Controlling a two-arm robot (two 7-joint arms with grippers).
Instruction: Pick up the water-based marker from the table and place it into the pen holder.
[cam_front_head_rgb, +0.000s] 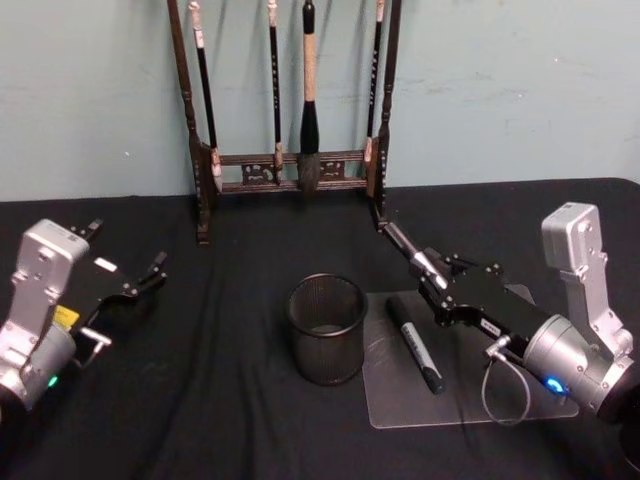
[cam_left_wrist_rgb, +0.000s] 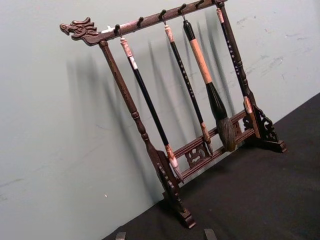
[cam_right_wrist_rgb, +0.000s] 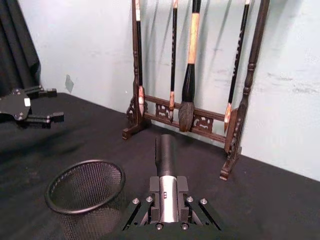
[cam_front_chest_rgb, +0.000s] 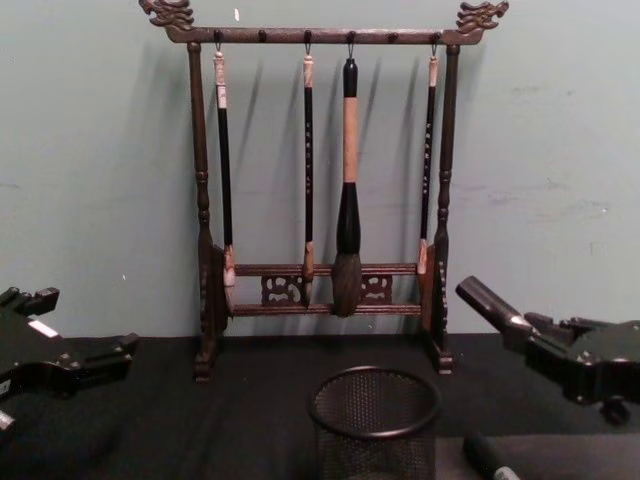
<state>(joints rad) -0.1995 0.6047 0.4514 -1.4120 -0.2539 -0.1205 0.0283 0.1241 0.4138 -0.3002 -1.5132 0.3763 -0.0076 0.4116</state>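
Observation:
The black wire-mesh pen holder stands upright at the table's middle, also seen in the chest view and the right wrist view. My right gripper is shut on a water-based marker with a black end and grey body. It holds the marker off the table, right of and behind the holder, with the black end pointing toward the rack. A second black marker lies on a clear mat. My left gripper hangs open at the left, holding nothing.
A tall dark wooden brush rack with hanging brushes stands at the back against the wall. The clear mat lies right of the holder. A black cloth covers the table.

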